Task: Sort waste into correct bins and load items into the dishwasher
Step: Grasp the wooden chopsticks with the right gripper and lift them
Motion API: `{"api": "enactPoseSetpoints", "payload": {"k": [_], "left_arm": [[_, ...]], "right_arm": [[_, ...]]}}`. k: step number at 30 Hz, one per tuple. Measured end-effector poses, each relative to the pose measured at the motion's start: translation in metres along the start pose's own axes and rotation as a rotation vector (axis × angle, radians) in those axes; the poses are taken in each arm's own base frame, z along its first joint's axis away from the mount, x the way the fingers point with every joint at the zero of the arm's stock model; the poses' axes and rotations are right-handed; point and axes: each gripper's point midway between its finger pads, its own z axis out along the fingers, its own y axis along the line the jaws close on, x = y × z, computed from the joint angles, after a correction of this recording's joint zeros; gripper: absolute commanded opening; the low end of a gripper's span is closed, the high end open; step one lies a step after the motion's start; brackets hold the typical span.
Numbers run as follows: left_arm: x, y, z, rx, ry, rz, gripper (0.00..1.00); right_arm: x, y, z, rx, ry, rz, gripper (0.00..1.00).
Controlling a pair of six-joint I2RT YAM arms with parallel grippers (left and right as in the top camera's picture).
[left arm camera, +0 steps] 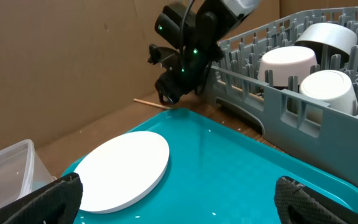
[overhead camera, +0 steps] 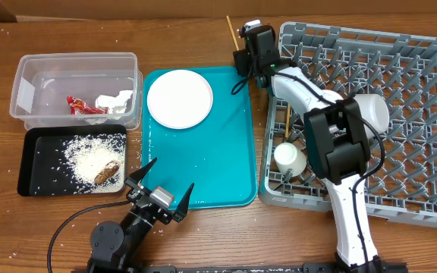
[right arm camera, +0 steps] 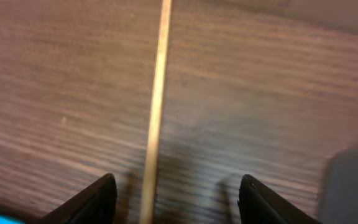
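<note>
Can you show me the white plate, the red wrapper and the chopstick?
white plate [overhead camera: 179, 98]: overhead view, its middle.
red wrapper [overhead camera: 80, 106]: overhead view, its crinkled middle.
chopstick [right arm camera: 157, 93]: right wrist view, middle of the stick.

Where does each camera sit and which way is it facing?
Overhead: above the table, looking down; left gripper open at the teal tray's near edge, right gripper beside the rack.
Left wrist: low at that edge, facing across the plate toward the right gripper and rack; own fingertips in bottom corners.
Right wrist: close over the table, looking down at a chopstick; own fingertips at bottom.
Shared: overhead and left wrist show plate, right gripper, rack.
</note>
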Motion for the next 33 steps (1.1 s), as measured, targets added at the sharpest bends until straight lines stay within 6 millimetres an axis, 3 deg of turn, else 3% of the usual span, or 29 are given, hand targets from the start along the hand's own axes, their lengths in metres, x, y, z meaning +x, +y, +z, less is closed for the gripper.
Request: {"api": "enactPoseSetpoints", "payload": {"k": [8,12,15,21,23,27,33], "left_arm": [[0.000,0.000,0.000,0.000,0.000,0.000,1.00],[0.000,0.000,0.000,0.000,0.000,0.000,1.00],[0.000,0.000,0.000,0.000,0.000,0.000,1.00],[0.000,0.000,0.000,0.000,0.000,0.000,1.00],[0.000,0.000,0.000,0.000,0.000,0.000,1.00],[0.000,0.000,0.000,0.000,0.000,0.000,1.00],[0.000,0.000,0.000,0.000,0.000,0.000,1.00]], "right_arm": [[0.016,0.016,-0.001,-0.013,0.081,-0.022,0.66],[0.022,0.058,-0.008,-0.041,0.093,-0.127,0.72],[0.022,0.074,-0.011,-0.016,0.080,-0.176,0.70],[0.017,0.024,-0.006,0.069,0.087,-0.166,0.71],[0.014,0.025,-0.009,0.059,0.080,-0.175,0.72],[-0.014,0.034,-0.025,0.021,0.013,-0.181,0.70],[-0.021,0.010,-0.018,-0.046,-0.032,-0.090,0.64]]}}
